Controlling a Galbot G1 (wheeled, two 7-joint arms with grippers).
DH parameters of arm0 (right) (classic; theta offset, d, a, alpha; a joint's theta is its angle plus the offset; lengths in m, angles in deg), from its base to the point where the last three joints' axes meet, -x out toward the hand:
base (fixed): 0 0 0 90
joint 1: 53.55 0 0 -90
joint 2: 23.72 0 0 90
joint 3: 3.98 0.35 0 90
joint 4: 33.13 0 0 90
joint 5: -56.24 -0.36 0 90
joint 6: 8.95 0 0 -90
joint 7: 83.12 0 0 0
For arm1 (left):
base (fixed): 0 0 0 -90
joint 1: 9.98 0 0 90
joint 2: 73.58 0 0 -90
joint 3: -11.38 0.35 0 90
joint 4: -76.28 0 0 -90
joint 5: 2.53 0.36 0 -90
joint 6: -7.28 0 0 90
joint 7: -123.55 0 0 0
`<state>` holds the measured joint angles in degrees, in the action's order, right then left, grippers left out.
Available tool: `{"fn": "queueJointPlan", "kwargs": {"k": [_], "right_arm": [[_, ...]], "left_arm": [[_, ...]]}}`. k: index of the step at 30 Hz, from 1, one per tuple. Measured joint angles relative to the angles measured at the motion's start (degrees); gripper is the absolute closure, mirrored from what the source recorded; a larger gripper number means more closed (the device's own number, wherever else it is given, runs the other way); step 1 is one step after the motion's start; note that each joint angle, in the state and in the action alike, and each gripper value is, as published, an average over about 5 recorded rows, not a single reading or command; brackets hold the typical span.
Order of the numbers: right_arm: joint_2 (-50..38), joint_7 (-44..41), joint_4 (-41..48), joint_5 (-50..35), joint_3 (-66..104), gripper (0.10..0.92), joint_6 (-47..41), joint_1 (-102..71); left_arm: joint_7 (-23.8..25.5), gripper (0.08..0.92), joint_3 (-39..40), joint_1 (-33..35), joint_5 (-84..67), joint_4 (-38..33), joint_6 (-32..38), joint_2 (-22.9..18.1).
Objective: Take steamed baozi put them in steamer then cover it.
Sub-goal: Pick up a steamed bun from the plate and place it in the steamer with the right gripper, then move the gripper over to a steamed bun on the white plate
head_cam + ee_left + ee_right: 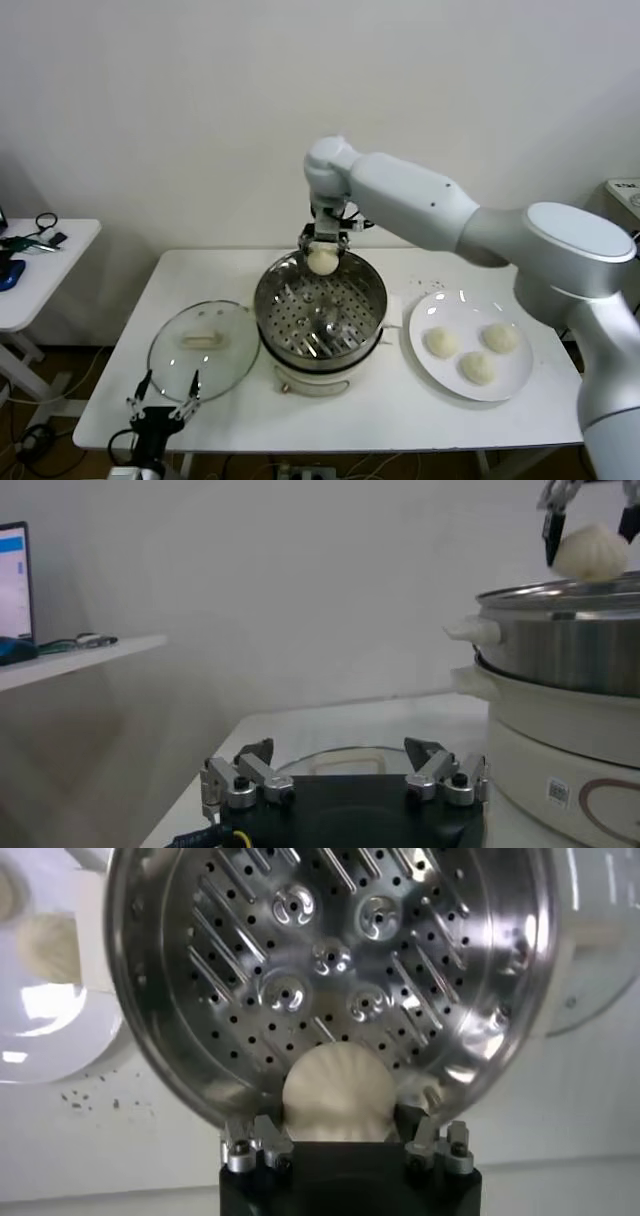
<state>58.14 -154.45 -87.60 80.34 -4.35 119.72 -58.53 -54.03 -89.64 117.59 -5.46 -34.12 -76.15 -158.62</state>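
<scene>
White table against a pale wall — lid, steamer and plate in a row.

Left gripper [160,398] hangs at the frame's lower left, fingers spread wide and empty, just before the glass lid [204,351] lying flat left of centre. At centre stands the steamer [320,312], its perforated tray bare; above its far rim the right gripper [322,250] pinches one bun [322,261] between its fingers. On the plate [471,346] at lower right — three more buns [478,367].

a bare lab: plain white wall, white table [200,290], cable-strewn side desk [50,255]
</scene>
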Motion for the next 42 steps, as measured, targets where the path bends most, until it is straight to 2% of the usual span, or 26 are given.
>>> {"fn": "queueJointPlan", "kwargs": {"k": [12,18,27,35,42], "right_arm": [[1.87,0.27,-0.03,6.30,0.17,0.296,1.84,-4.67],[2.16,-0.07,0.06,6.94,0.05,0.212,1.94,-5.40],[1.71,-1.09,-0.49,6.31,0.17,0.202,1.65,-4.97],[-1.00,-2.33,-3.15,1.92,-0.44,0.203,0.15,-1.95],[-7.06,-0.26,-6.15,-8.23,-3.73,0.203,-3.40,3.36]], "left_arm": [[-0.18,0.177,-0.61,0.47,-0.15,0.61,0.44,-0.13],[-0.06,0.177,-0.88,0.80,-0.38,0.91,0.90,-0.13],[-0.02,0.177,-1.00,0.70,-0.39,0.97,1.13,-0.13],[-0.03,0.177,-1.00,0.79,-0.28,0.58,1.03,-0.12],[0.11,0.177,-0.65,0.77,0.03,-0.06,0.69,-0.13]]}}
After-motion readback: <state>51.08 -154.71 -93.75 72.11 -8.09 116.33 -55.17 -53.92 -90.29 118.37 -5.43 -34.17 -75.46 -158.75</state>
